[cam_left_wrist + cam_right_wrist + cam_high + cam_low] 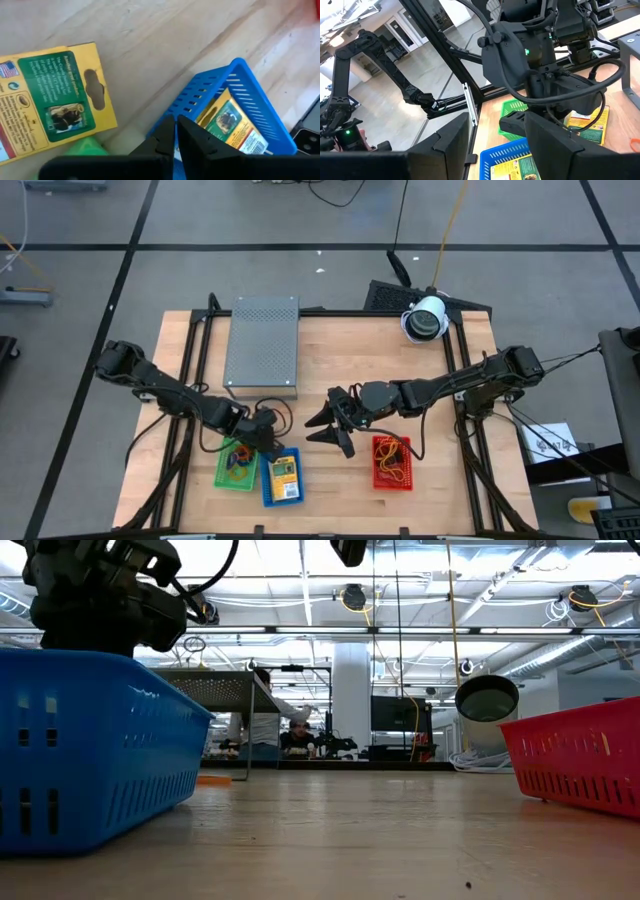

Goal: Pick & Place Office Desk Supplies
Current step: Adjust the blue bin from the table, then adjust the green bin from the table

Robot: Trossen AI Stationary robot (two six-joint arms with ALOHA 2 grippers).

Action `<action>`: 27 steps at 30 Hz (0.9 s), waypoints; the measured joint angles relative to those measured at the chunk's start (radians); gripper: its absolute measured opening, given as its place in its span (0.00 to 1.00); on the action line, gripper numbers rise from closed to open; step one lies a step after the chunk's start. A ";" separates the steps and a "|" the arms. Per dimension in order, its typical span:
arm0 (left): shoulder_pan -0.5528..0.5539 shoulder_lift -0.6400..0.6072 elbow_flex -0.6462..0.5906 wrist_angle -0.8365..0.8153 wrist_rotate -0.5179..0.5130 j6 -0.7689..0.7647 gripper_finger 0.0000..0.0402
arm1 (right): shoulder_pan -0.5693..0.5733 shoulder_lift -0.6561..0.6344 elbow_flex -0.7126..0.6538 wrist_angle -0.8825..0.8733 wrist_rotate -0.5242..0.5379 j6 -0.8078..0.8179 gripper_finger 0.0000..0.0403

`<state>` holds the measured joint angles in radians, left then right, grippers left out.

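The left arm is reaching across the worktop [320,345], its clenched left hand [268,438] hovering empty at the blue basket's [281,478] twelve o'clock rim. The right hand [333,423] is hanging released at centre. A yellow packet is lying in that basket.

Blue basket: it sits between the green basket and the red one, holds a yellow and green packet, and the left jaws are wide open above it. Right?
Not quite. The blue basket does sit between the green basket and the red basket and holds a packet, but the left gripper has its jaws shut, fingers pressed together, as the left wrist view shows.
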<state>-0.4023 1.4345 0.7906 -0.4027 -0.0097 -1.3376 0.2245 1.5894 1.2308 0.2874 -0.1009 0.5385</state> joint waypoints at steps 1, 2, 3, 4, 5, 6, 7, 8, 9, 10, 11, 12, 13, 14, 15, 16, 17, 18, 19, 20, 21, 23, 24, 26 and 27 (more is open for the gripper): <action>0.000 0.000 0.000 0.000 0.000 0.000 0.06 | 0.000 0.000 0.000 0.000 0.000 0.000 0.45; 0.000 0.000 0.000 0.000 0.000 0.001 0.06 | 0.000 0.000 0.000 0.000 0.000 0.000 0.45; 0.000 0.000 0.000 0.001 0.001 0.006 0.06 | 0.000 0.000 0.000 0.000 0.000 0.000 0.45; 0.000 0.000 0.000 0.008 0.003 0.011 0.06 | 0.000 0.000 0.000 0.000 0.000 0.000 0.45; 0.000 0.000 0.000 0.016 0.009 0.019 0.06 | 0.000 0.000 0.000 0.000 0.000 0.000 0.45; 0.000 0.000 0.000 0.024 0.010 0.027 0.06 | 0.000 0.000 0.000 0.000 0.000 0.000 0.45; -0.001 0.000 0.000 0.033 0.010 0.033 0.06 | 0.000 0.000 0.000 0.000 0.000 0.000 0.45; -0.003 0.000 0.000 0.044 0.010 0.042 0.06 | 0.000 0.000 0.000 0.001 0.000 0.000 0.45; -0.005 0.000 0.000 0.061 0.010 0.048 0.06 | 0.000 0.000 0.000 0.001 0.000 0.000 0.45; -0.005 0.000 0.000 0.075 0.009 0.054 0.06 | 0.000 0.000 0.000 0.001 0.000 0.000 0.45; -0.005 0.000 0.000 0.084 0.009 0.057 0.06 | 0.000 0.000 0.000 0.004 0.000 0.000 0.45; -0.004 0.000 0.000 0.087 0.008 0.058 0.06 | 0.000 0.000 0.000 0.008 0.000 0.000 0.45; -0.003 0.000 0.000 0.087 -0.003 0.056 0.06 | 0.000 0.000 0.000 0.015 0.000 0.000 0.45; 0.000 0.000 0.000 0.085 -0.021 0.048 0.06 | 0.000 0.000 0.000 0.024 0.000 0.000 0.45; 0.004 0.000 0.000 0.084 -0.042 0.037 0.06 | 0.000 0.000 0.000 0.034 0.000 0.000 0.45; 0.008 0.000 0.000 0.083 -0.064 0.022 0.06 | 0.000 0.000 0.000 0.043 0.000 0.000 0.45; 0.013 0.000 0.000 0.079 -0.077 0.009 0.06 | 0.000 0.000 0.000 0.047 0.000 0.000 0.45; 0.018 0.000 0.000 0.070 -0.090 0.001 0.06 | 0.000 0.000 0.000 0.049 0.000 0.000 0.45; 0.021 0.000 0.000 0.058 -0.098 -0.003 0.06 | 0.000 0.000 0.000 0.049 0.000 0.000 0.45; 0.025 0.000 0.000 0.040 -0.105 -0.007 0.06 | 0.000 0.000 0.000 0.049 0.000 0.000 0.45; 0.028 0.000 0.000 0.018 -0.116 -0.011 0.06 | 0.000 0.000 0.000 0.049 0.000 0.000 0.45; 0.031 0.000 0.000 -0.043 -0.127 -0.026 0.06 | 0.000 0.000 0.000 0.049 0.000 0.000 0.45; 0.032 0.000 0.000 -0.075 -0.130 -0.031 0.06 | 0.000 0.000 0.000 0.049 0.000 0.000 0.45; 0.031 0.000 0.000 -0.135 -0.121 -0.035 0.06 | 0.000 0.000 0.000 0.048 0.000 0.000 0.45; 0.029 0.000 0.000 -0.158 -0.106 -0.035 0.06 | 0.000 0.000 0.000 0.048 0.000 0.000 0.45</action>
<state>-0.3731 1.4345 0.7906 -0.5611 -0.1160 -1.3723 0.2245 1.5894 1.2308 0.3359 -0.1013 0.5388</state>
